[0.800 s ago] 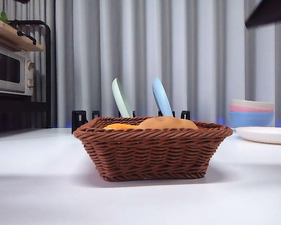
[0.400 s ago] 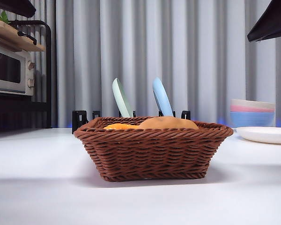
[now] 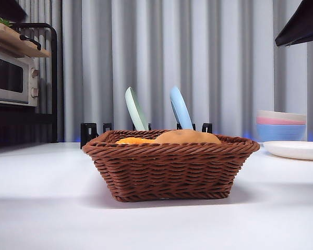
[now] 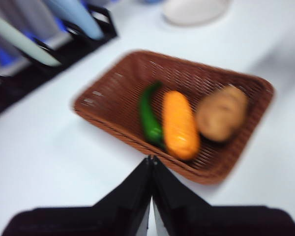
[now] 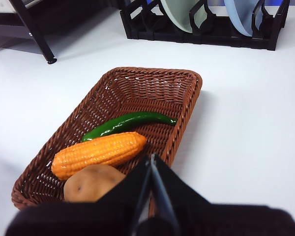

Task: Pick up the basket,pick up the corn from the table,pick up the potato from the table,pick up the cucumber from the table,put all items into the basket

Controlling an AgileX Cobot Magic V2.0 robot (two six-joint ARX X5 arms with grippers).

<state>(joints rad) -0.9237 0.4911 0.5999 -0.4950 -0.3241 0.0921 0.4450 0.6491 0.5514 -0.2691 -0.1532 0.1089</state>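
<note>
White table (image 3: 41,208) fills the near ground, bare in front of the basket (image 3: 169,172), which sits flat on it in the middle of the front view. Over its braided rim only the potato (image 3: 190,137) and a sliver of the corn (image 3: 133,140) show. The right wrist view looks down into it: potato nearest that camera, then the corn lying beside it, then the cucumber (image 5: 128,124) alongside the corn, all three on the woven floor with the far half of the basket unfilled.

Both grippers hang in the air to either side of the basket, clear of it and holding nothing. The left gripper (image 4: 151,160) has its jaws pressed together up to the left of the basket; that picture is blurred. The right gripper (image 5: 152,160) likewise has its jaws together, up to the right of the basket.

Judging from this, the vegetables are all in, so what remains is little more than drawing the arms away. Doing that well means keeping them high and out to the sides, so neither jaw catches the flared rim and drags the basket.

Behind the basket stands a black rack (image 3: 88,133) with two plates, bowls (image 3: 280,125) off to one side, a microwave (image 3: 10,78) to the other, and grey curtains beyond.
</note>
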